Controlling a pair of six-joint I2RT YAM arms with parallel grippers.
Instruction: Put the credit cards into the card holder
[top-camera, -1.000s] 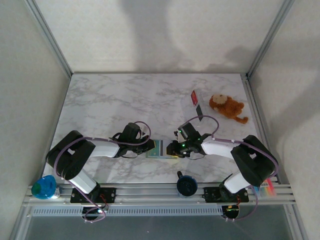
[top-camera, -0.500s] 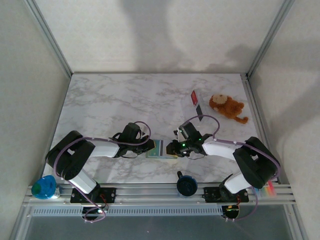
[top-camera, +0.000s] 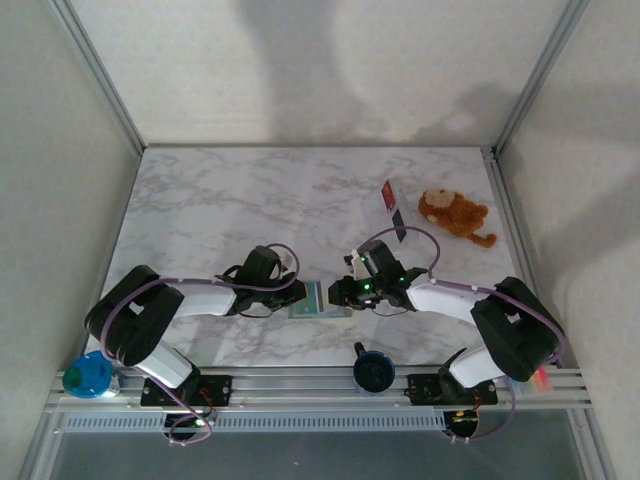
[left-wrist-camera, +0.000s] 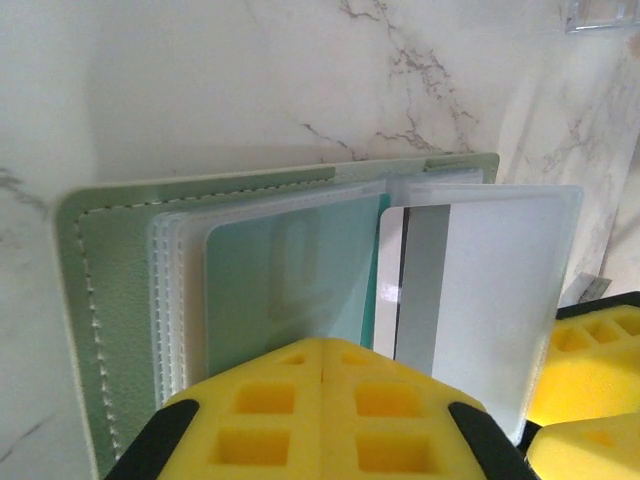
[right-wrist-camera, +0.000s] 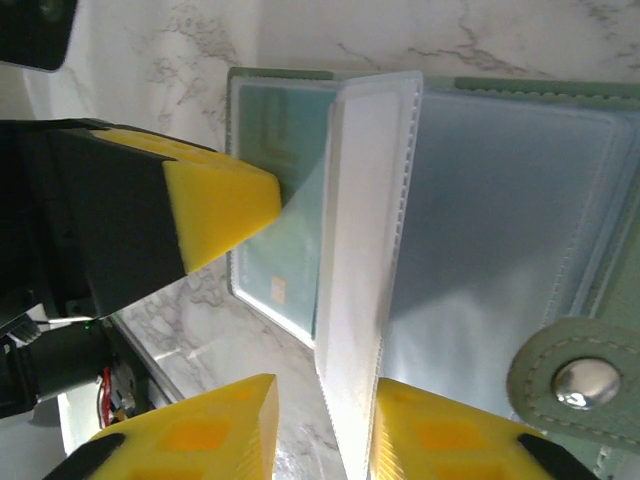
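Note:
The card holder (top-camera: 316, 301) lies open on the marble between both grippers; its green stitched cover (left-wrist-camera: 105, 300) and snap tab (right-wrist-camera: 560, 385) show in the wrist views. My left gripper (top-camera: 297, 290) is shut, its yellow tips (left-wrist-camera: 325, 350) pressing on the flat teal page (left-wrist-camera: 290, 285). A white card with a grey stripe (left-wrist-camera: 480, 300) sits in a raised clear sleeve leaf (right-wrist-camera: 360, 250). My right gripper (right-wrist-camera: 325, 430) is open around that leaf, which leans on one finger (right-wrist-camera: 450, 435). The red credit card (top-camera: 393, 207) lies farther back on the table.
A brown plush toy (top-camera: 455, 215) lies at the back right beside the red card. A black round object (top-camera: 373, 370) sits at the front rail between the arm bases, and a blue object (top-camera: 88, 375) at the front left corner. Frame posts border the table.
My right gripper has edged slightly left toward the left gripper, and the left arm's rear link has sunk a little. The holder stays in place.

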